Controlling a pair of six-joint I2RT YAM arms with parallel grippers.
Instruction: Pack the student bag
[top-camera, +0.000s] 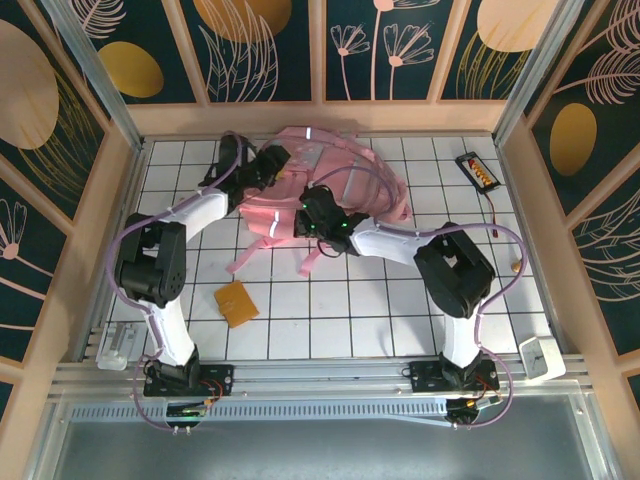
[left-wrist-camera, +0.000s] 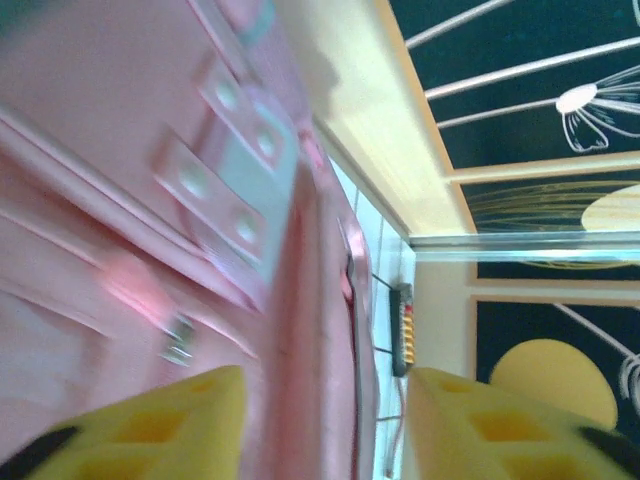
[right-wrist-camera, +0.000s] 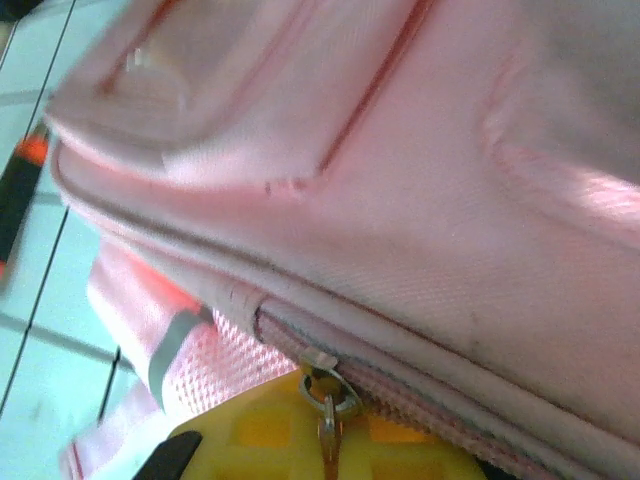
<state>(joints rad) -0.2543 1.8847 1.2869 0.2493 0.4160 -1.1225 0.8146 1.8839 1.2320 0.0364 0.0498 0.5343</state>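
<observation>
The student bag (top-camera: 330, 180) is a big pink backpack lying at the back middle of the tiled table, its straps trailing toward me. My left gripper (top-camera: 268, 168) is at the bag's left side. In the left wrist view its yellow fingers (left-wrist-camera: 150, 425) stand wide apart, open, with a fold of the pink bag (left-wrist-camera: 120, 150) running between them, not clamped. My right gripper (top-camera: 312, 216) is at the bag's near edge. In the right wrist view it (right-wrist-camera: 328, 445) is shut on the metal zipper pull (right-wrist-camera: 327, 400) at the end of the bag's (right-wrist-camera: 400, 170) zip.
A flat orange-yellow item (top-camera: 235, 302) lies on the tiles in front of the bag. A black holder with orange parts (top-camera: 477, 170) sits at the back right, also in the left wrist view (left-wrist-camera: 402, 330). A clear object (top-camera: 120, 345) and a white one (top-camera: 540, 356) lie at the near corners.
</observation>
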